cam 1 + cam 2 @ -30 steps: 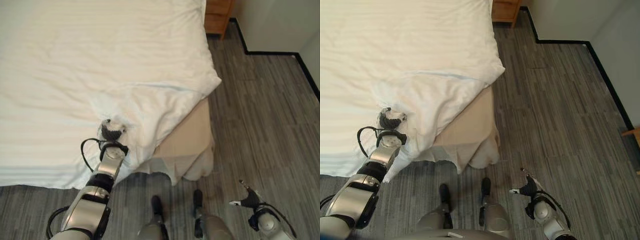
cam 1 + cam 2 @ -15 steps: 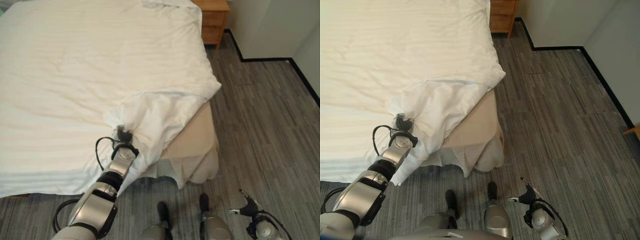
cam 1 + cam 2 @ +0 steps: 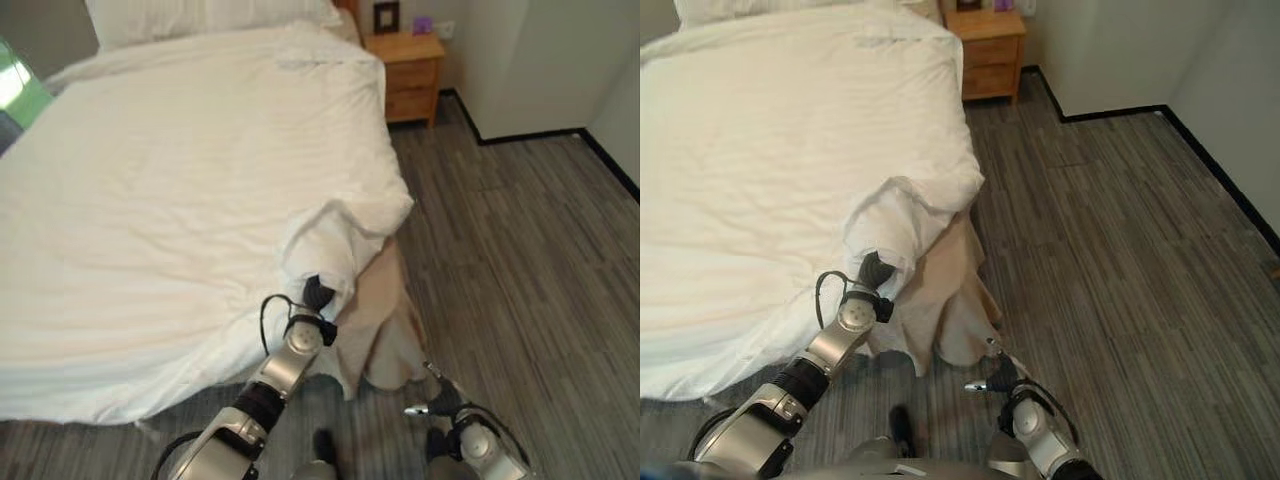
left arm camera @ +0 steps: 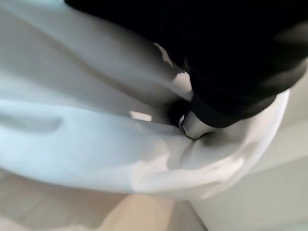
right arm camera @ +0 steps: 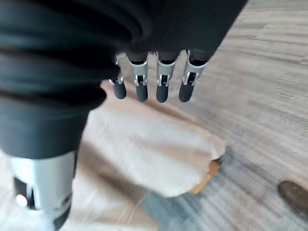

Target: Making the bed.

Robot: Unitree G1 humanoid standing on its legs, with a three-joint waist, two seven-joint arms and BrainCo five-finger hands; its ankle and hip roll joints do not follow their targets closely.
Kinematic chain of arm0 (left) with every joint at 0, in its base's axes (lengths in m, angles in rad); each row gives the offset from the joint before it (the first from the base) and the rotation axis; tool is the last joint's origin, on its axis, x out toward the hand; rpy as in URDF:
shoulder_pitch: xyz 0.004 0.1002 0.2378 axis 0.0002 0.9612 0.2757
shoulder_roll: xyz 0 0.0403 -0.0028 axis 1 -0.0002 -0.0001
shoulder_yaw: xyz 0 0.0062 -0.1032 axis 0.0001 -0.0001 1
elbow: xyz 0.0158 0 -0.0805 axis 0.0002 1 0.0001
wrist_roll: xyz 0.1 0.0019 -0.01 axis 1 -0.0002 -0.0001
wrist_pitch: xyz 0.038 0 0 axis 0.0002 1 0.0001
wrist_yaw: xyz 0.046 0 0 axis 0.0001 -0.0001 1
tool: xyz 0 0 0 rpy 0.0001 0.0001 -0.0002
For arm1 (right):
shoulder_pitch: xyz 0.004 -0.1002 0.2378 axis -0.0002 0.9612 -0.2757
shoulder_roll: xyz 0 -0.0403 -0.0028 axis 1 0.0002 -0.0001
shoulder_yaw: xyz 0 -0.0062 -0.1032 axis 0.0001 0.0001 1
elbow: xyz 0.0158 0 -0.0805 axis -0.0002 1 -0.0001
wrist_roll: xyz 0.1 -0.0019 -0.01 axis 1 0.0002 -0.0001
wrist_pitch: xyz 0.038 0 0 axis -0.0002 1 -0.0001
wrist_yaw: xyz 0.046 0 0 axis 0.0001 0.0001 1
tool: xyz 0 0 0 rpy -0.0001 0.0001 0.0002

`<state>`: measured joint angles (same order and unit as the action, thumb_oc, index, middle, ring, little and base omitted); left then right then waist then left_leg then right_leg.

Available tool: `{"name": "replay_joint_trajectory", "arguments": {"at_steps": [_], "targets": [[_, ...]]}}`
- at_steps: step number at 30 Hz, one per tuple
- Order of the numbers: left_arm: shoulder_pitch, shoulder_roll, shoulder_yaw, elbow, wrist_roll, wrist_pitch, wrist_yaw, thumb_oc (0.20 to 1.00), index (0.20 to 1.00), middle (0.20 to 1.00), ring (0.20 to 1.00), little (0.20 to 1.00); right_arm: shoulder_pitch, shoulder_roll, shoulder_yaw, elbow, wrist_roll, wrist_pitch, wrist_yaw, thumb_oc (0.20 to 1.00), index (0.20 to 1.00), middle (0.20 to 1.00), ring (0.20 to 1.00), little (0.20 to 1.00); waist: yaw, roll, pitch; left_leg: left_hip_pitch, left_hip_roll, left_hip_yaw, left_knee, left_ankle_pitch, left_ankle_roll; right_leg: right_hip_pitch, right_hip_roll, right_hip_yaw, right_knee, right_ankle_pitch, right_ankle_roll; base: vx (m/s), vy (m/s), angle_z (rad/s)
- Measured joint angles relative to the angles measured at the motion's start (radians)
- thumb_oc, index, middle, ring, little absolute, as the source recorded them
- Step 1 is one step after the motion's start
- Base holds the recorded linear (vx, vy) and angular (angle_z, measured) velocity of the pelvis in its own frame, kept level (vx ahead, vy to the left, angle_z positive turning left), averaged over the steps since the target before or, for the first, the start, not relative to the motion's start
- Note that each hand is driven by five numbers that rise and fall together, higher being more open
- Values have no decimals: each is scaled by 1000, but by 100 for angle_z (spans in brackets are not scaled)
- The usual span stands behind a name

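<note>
No legible print. Right hand (image 3: 992,380) low over floor (image 3: 1120,260), fingers (image 5: 161,86) straight, holding nothing, near the beige bed skirt (image 3: 945,315). Left hand (image 3: 316,296) at bed's near corner, fingers buried in bunched white duvet (image 3: 180,190); grip can't tell. Farther: wooden nightstand (image 3: 408,72).

Bare floor (image 3: 520,260) right of bed (image 3: 180,190); nightstand (image 3: 408,72) beyond.

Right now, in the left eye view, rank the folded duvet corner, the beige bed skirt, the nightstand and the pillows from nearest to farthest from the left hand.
1. Folded duvet corner: bunched at the left hand, at the bed's near right corner.
2. Beige bed skirt: just right of the hand, hanging below the corner.
3. Nightstand: far right, beside the bed's head.
4. Pillows: at the bed's head; roughly as far as the nightstand, hard to separate.
</note>
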<state>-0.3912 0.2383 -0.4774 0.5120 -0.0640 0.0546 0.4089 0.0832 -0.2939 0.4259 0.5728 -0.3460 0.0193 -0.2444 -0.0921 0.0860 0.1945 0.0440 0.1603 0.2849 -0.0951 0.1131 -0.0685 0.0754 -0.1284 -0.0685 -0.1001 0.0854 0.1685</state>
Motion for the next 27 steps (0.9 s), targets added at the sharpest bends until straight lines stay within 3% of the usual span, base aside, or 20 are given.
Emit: {"name": "replay_joint_trajectory", "arguments": {"at_steps": [2,3,7,11,12,16,17,18,19,20,21,22,23,24,25,26,27], "targets": [[0,1,-28,-1,1,0,0,235,235,235,235,235,9,-16,-1,38,0,3,-7,1000,1000,1000,1000,1000,-7,1,-1,3,2,3,0,1,-3,0,-2,6,-4,0,0,-50,-77,-7],[7,7,-66,-1,2,0,-4,341,341,341,341,341,10,-26,-7,80,-2,10,-23,1000,1000,1000,1000,1000,-8,3,-1,9,-2,12,0,-4,-12,-2,-9,17,-5,-2,-3,-49,-54,-17],[72,10,-128,-10,14,-10,-64,369,369,369,369,369,3,-26,-24,152,-8,24,-39,1000,1000,1000,1000,1000,-12,20,-16,13,-13,32,-6,-16,-22,-8,-24,26,-5,-5,0,-69,-65,-13],[186,-35,-188,28,36,-24,-149,401,401,401,401,401,-46,-23,-23,283,-7,39,-57,1000,1000,1000,1000,1000,-4,57,-38,20,-14,28,-6,-16,-23,0,-27,21,-5,-2,4,-63,-103,-1],[230,-64,-173,65,0,-52,-169,429,429,429,429,429,-71,-15,-25,364,-2,39,-62,1000,1000,1000,1000,1000,-3,63,-46,29,-10,29,-4,-14,-29,6,-21,18,-5,-2,3,-27,-60,2],[321,-88,-144,99,-125,-74,-239,388,388,388,388,388,-95,-21,-26,492,25,66,-60,1000,1000,1000,1000,1000,28,88,-50,37,-2,-5,-4,-8,-31,37,-10,-13,-5,-11,4,-56,-49,21],[345,-93,-113,113,-168,-92,-264,460,460,460,460,460,-104,-21,-35,525,42,65,-53,1000,1000,1000,1000,1000,30,99,-53,36,0,-13,-1,-5,-37,40,-8,-18,-5,-13,2,-83,-21,26],[381,-108,-56,115,-273,-97,-316,702,702,702,702,702,-98,-27,-64,576,73,69,-32,1000,1000,1000,1000,1000,36,116,-52,38,-1,-38,4,5,-45,54,-4,-34,-5,-19,-1,-210,-60,33],[423,-110,-20,102,-352,-100,-356,1000,1000,1000,1000,1000,-81,-37,-75,597,91,77,-27,1000,1000,1000,1000,1000,49,132,-48,28,0,-61,15,11,-55,55,3,-41,-6,-24,-6,-326,-125,38],[443,-110,13,109,-397,-100,-388,1000,1000,1000,1000,1000,-93,-56,-97,632,91,66,-9,1000,1000,1000,1000,1000,56,138,-46,10,1,-91,31,18,-65,53,4,-48,-5,-24,-7,-368,-167,28],[457,-114,30,112,-437,-100,-427,1000,1000,1000,1000,1000,-92,-89,-117,681,90,54,29,1000,1000,1000,1000,1000,67,137,-43,-10,-5,-134,42,48,-104,47,-1,-49,-3,-24,-9,-358,-225,67],[465,-108,61,109,-488,-103,-493,1000,1000,1000,1000,1000,-73,-143,-144,739,89,55,56,1000,1000,1000,1000,1000,72,113,-40,-58,-33,-221,23,161,-171,16,-23,-65,20,-31,-38,-243,-159,78],[478,-110,100,90,-522,-95,-523,1000,1000,1000,1000,1000,-49,-153,-165,744,89,65,59,1000,1000,1000,1000,1000,79,76,-30,-62,-53,-249,8,203,-158,-4,-63,-83,28,-26,-67,-194,-142,64],[489,-110,138,82,-558,-89,-543,1000,1000,1000,1000,1000,-43,-146,-171,769,89,67,63,1000,1000,1000,1000,1000,89,26,-12,-65,-78,-223,105,132,-155,-3,-97,-91,23,-13,-79,-93,-64,3],[500,-94,157,85,-578,-69,-554,1000,1000,1000,1000,1000,-35,-128,-175,789,89,69,72,1000,1000,1000,1000,1000,93,-24,-8,-65,-91,-179,237,48,-125,7,-121,-92,10,-4,-91,-132,-85,11],[519,-73,168,122,-630,-20,-567,1000,1000,1000,1000,1000,4,-109,-186,799,95,82,95,1000,1000,1000,1000,1000,64,-60,5,-24,-51,-131,389,-58,-74,40,-120,-148,2,1,-87,-132,-36,48],[521,-73,173,144,-653,-7,-567,1000,1000,1000,1000,1000,35,-90,-187,801,112,85,102,1000,1000,1000,1000,1000,46,-62,7,0,-5,-94,420,-91,-87,55,-102,-188,1,4,-80,-89,2,100]]}}
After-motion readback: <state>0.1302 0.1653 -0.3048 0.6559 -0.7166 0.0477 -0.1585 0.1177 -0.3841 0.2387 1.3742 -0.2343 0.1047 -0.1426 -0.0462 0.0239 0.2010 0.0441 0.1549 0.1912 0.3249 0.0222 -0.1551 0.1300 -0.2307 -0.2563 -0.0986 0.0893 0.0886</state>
